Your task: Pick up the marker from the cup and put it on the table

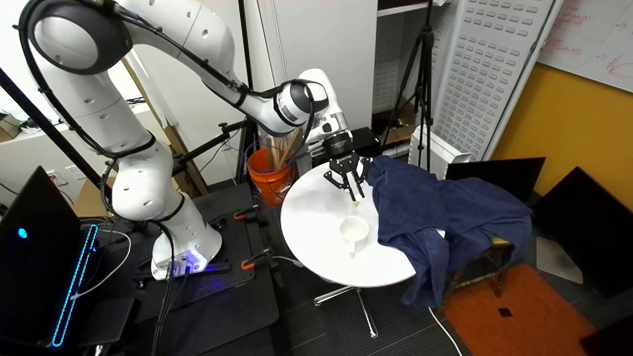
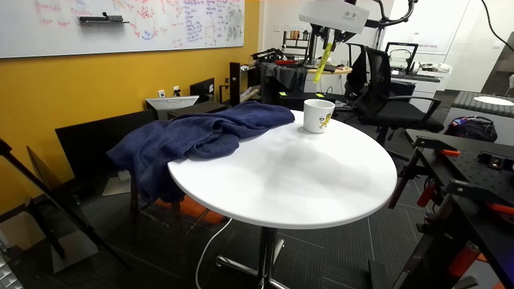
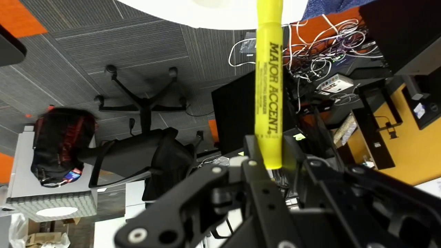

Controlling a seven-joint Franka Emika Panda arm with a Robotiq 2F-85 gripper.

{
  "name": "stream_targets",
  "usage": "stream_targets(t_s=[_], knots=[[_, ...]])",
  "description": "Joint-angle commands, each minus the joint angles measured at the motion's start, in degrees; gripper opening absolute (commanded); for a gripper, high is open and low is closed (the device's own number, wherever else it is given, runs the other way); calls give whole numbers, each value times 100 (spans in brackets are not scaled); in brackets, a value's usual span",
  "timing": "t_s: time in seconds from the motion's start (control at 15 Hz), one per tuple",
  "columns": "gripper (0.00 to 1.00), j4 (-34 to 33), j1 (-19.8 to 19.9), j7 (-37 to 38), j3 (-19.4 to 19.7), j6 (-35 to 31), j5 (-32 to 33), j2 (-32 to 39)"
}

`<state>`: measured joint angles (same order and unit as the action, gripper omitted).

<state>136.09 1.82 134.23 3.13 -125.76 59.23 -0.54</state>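
Note:
My gripper (image 1: 357, 196) is shut on a yellow highlighter marker (image 2: 323, 63), which hangs down, slightly tilted, in the air. In the wrist view the gripper (image 3: 270, 148) pinches one end of the marker (image 3: 269, 79) between its fingertips. In an exterior view the gripper (image 2: 331, 38) is well above the tabletop. The white cup (image 2: 317, 116) stands upright on the round white table (image 2: 321, 176), below the marker and apart from it. The cup (image 1: 354, 229) and table (image 1: 311, 212) also show in an exterior view. The table's edge (image 3: 237, 22) shows in the wrist view.
A dark blue cloth (image 1: 435, 202) lies over one side of the table and hangs off it; it also shows in an exterior view (image 2: 200, 132). An orange bucket (image 1: 272, 183) stands beside the table. A black tripod (image 1: 423, 89) stands behind it. A black office chair (image 2: 385, 96) is nearby.

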Motion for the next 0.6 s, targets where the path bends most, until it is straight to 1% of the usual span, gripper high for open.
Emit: stream_targets(t_s=[0.0,0.53], knots=[[5,63,-68,128,-141,-179,17,-129],[5,-67,-276,37,-453,-462,-7,-22]])
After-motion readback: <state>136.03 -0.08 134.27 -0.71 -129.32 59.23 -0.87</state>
